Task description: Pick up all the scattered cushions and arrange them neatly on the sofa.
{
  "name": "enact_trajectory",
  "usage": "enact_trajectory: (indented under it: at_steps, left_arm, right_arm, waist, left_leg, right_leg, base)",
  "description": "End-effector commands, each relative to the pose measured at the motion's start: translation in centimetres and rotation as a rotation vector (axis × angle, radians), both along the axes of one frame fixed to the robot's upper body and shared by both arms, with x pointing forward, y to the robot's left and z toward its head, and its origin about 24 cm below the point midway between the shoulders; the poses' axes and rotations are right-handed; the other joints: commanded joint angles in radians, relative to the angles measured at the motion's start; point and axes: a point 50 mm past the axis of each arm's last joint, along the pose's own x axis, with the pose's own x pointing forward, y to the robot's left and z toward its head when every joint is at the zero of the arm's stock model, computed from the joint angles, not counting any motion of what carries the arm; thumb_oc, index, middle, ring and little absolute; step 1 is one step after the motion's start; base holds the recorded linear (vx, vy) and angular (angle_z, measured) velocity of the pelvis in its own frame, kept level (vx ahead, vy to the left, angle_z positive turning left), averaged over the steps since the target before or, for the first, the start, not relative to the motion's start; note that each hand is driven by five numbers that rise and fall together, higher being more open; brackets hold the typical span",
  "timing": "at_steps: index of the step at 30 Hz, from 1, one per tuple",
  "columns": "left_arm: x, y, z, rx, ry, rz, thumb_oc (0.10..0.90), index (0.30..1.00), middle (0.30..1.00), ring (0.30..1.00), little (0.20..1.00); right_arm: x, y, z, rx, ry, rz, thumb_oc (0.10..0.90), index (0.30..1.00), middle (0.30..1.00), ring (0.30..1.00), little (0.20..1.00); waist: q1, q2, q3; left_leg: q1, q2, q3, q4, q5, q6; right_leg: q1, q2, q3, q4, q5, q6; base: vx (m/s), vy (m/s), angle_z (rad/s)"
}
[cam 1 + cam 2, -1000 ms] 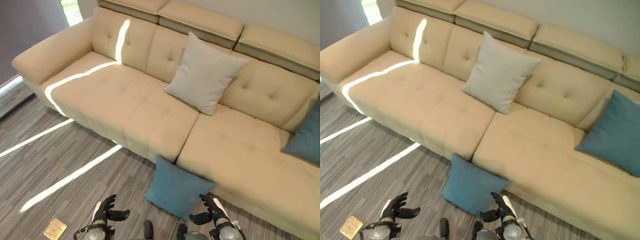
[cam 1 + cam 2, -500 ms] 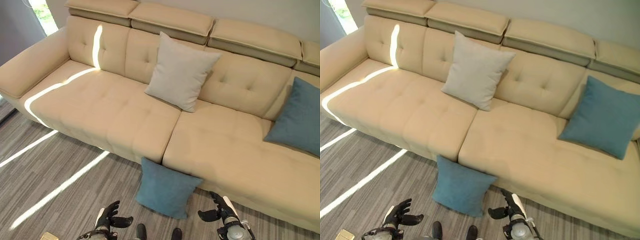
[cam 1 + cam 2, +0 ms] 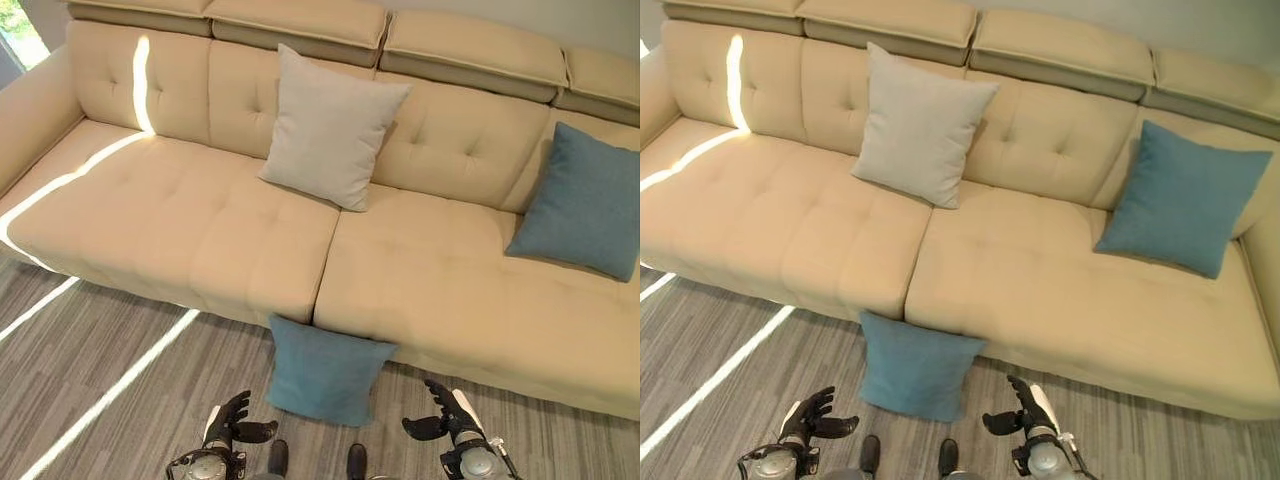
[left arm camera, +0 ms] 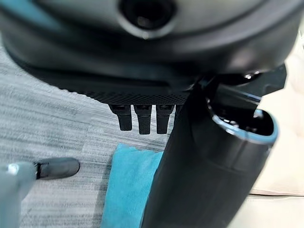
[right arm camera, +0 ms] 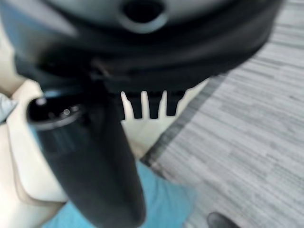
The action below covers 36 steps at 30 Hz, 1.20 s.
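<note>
A blue cushion (image 3: 325, 368) leans on the grey floor against the front of the beige sofa (image 3: 180, 230), at the seam between its two seats. A pale grey cushion (image 3: 330, 127) stands against the sofa's backrest near the middle. Another blue cushion (image 3: 585, 201) rests upright at the sofa's right end. My left hand (image 3: 228, 421) hangs low, left of the floor cushion, fingers relaxed and holding nothing. My right hand (image 3: 446, 412) hangs low to the cushion's right, also open. Both wrist views show straight fingers (image 4: 138, 118) with the blue cushion (image 4: 128, 185) past them.
Grey striped floor (image 3: 90, 350) runs in front of the sofa, crossed by bright bands of sunlight. The sofa's left seat and the seat between the grey and blue cushions are bare.
The camera has swung right and nearer the sofa, bringing the right blue cushion fully into sight. Both hands stay low and open, empty as before.
</note>
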Motion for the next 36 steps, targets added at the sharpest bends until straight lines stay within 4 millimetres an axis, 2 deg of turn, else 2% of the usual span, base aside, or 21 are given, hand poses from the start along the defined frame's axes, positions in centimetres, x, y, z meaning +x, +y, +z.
enact_trajectory:
  at_steps: [1, 5, 8, 10, 13, 15, 16, 19, 20, 22, 23, 24, 29, 36]
  left_arm:
    - [1.7, 1.1, 1.3, 0.018, -0.103, 0.02, 0.8, 0.9, 0.9, 0.9, 0.9]
    - [2.3, 2.0, 2.0, 0.043, -0.139, 0.046, 0.8, 0.9, 0.9, 0.9, 0.9]
    - [3.9, 2.7, 3.2, 0.061, -0.209, 0.076, 0.8, 0.9, 0.9, 0.9, 0.9]
    - [3.9, 2.7, 3.2, 0.061, -0.209, 0.076, 0.8, 0.9, 0.9, 0.9, 0.9]
    - [7.7, 3.6, 6.1, 0.104, -0.362, 0.139, 0.8, 0.9, 0.9, 0.9, 0.9]
    - [7.7, 3.6, 6.1, 0.104, -0.362, 0.138, 0.8, 0.9, 0.9, 0.9, 0.9]
    - [10.3, 3.9, 8.4, 0.099, -0.478, 0.22, 0.8, 0.9, 0.9, 0.9, 0.9]
    - [12.8, 4.1, 11.0, 0.104, -0.584, 0.264, 0.8, 0.9, 0.9, 0.9, 0.9]
    - [13.8, 4.1, 12.0, 0.107, -0.622, 0.276, 0.8, 0.9, 0.9, 0.9, 0.9]
    - [14.5, 4.1, 12.7, 0.105, -0.646, 0.289, 0.8, 0.9, 0.9, 0.9, 0.9]
    - [16.0, 4.4, 14.7, 0.117, -0.709, 0.312, 0.8, 0.9, 0.9, 0.9, 0.9]
    - [16.7, 4.5, 15.8, 0.121, -0.745, 0.32, 0.8, 0.9, 0.9, 0.9, 0.9]
    - [19.2, 4.4, 19.8, 0.158, -0.854, 0.297, 0.8, 0.9, 0.9, 0.9, 0.9]
    - [20.8, 3.5, 22.5, 0.192, -0.912, 0.24, 0.8, 0.9, 0.9, 0.9, 0.9]
  right_arm:
    - [2.6, 0.0, 1.8, -0.024, -0.121, 0.025, 0.8, 0.9, 0.9, 0.9, 0.9]
    - [3.6, 0.5, 2.3, -0.012, -0.15, 0.02, 0.8, 0.9, 0.9, 0.9, 0.9]
    - [5.1, 0.4, 3.2, -0.014, -0.199, -0.002, 0.8, 0.9, 0.9, 0.9, 0.9]
    - [5.1, 0.4, 3.2, -0.013, -0.199, -0.002, 0.8, 0.9, 0.9, 0.9, 0.9]
    - [8.4, -0.3, 5.9, -0.006, -0.345, -0.094, 0.8, 0.9, 0.9, 0.9, 0.9]
    - [8.4, -0.3, 5.9, -0.006, -0.345, -0.094, 0.8, 0.9, 0.9, 0.9, 0.9]
    - [10.7, -0.4, 8.1, 0.041, -0.451, -0.173, 0.8, 0.9, 0.9, 0.9, 0.9]
    - [12.8, -0.3, 10.5, 0.079, -0.558, -0.233, 0.8, 0.9, 0.9, 0.9, 0.9]
    - [13.6, -0.1, 11.4, 0.099, -0.6, -0.248, 0.8, 0.9, 0.9, 0.9, 0.9]
    - [14.1, -0.2, 12.1, 0.103, -0.624, -0.259, 0.8, 0.9, 0.9, 0.9, 0.9]
    - [15.6, -0.3, 14.3, 0.104, -0.699, -0.27, 0.8, 0.9, 0.9, 0.9, 0.9]
    - [16.3, -0.4, 15.4, 0.097, -0.735, -0.271, 0.8, 0.9, 0.9, 0.9, 0.9]
    - [19.0, -0.2, 20.1, 0.091, -0.872, -0.261, 0.8, 0.9, 0.9, 0.9, 0.9]
    - [20.4, 1.2, 22.2, 0.148, -0.92, -0.252, 0.8, 0.9, 0.9, 0.9, 0.9]
  waist:
    - [0.026, -0.012, -0.016]
    - [0.032, -0.022, 0.017]
    - [0.036, -0.024, 0.056]
    - [0.035, -0.024, 0.054]
    - [0.032, -0.017, 0.122]
    - [0.033, -0.016, 0.122]
    - [0.027, -0.011, 0.15]
    - [0.014, 0.002, 0.157]
    - [0.012, 0.013, 0.158]
    - [0.009, 0.018, 0.159]
    - [0.005, 0.028, 0.161]
    - [0.002, 0.033, 0.172]
    - [-0.004, 0.052, 0.179]
    - [-0.012, 0.059, 0.168]
  left_leg:
    - [-0.078, 0.029, -0.002, 0.04, -0.028, -0.041]
    - [-0.113, 0.023, 0.043, 0.071, -0.045, -0.028]
    - [-0.172, 0.022, 0.058, 0.096, -0.046, -0.026]
    - [-0.176, 0.022, 0.058, 0.097, -0.046, -0.026]
    - [-0.33, 0.009, 0.056, 0.175, -0.048, -0.032]
    - [-0.333, 0.01, 0.056, 0.181, -0.052, -0.032]
    - [-0.457, 0.017, 0.054, 0.248, -0.054, -0.031]
    - [-0.604, 0.019, 0.042, 0.323, -0.057, -0.03]
    - [-0.638, 0.021, 0.032, 0.35, -0.09, -0.033]
    - [-0.675, 0.021, 0.028, 0.372, -0.094, -0.034]
    - [-0.765, 0.022, 0.021, 0.421, -0.101, -0.036]
    - [-0.808, 0.026, 0.02, 0.45, -0.105, -0.037]
    - [-1.012, 0.032, 0.005, 0.626, -0.146, -0.029]
    - [-1.226, 0.027, -0.004, 0.863, -0.219, -0.007]
  right_leg:
    - [-0.051, 0.011, 0.065, 0.11, -0.067, 0.071]
    - [-0.11, -0.008, 0.078, 0.132, -0.044, 0.093]
    - [-0.175, -0.021, 0.076, 0.151, -0.022, 0.102]
    - [-0.177, -0.021, 0.076, 0.152, -0.022, 0.102]
    - [-0.319, -0.045, 0.065, 0.182, 0.003, 0.091]
    - [-0.321, -0.045, 0.065, 0.184, 0.001, 0.091]
    - [-0.451, -0.053, 0.056, 0.237, 0.011, 0.082]
    - [-0.589, -0.063, 0.048, 0.297, 0.009, 0.077]
    - [-0.625, -0.06, 0.051, 0.328, -0.023, 0.079]
    - [-0.664, -0.061, 0.054, 0.353, -0.028, 0.076]
    - [-0.753, -0.068, 0.055, 0.41, -0.044, 0.074]
    - [-0.8, -0.068, 0.057, 0.447, -0.051, 0.073]
    - [-0.995, -0.071, 0.078, 0.612, -0.105, 0.058]
    - [-1.2, -0.062, 0.089, 0.839, -0.179, 0.04]
  base:
    - [-0.02, 0.069, -0.74]
    - [-0.06, 0.073, -0.35]
    - [-0.12, 0.014, -0.3]
    - [-0.08, -0.004, -0.08]
    - [-0.21, -0.039, 0.03]
    - [-0.12, -0.036, 0.09]
    - [-0.23, -0.055, -0.02]
    - [-0.16, -0.047, -0.09]
    - [0.0, 0.0, 0.0]
    - [-0.03, -0.013, 0.08]
    - [-0.11, -0.017, 0.08]
    - [-0.1, -0.018, 0.06]
    - [-0.03, -0.005, 0.07]
    - [0.03, 0.01, 0.01]
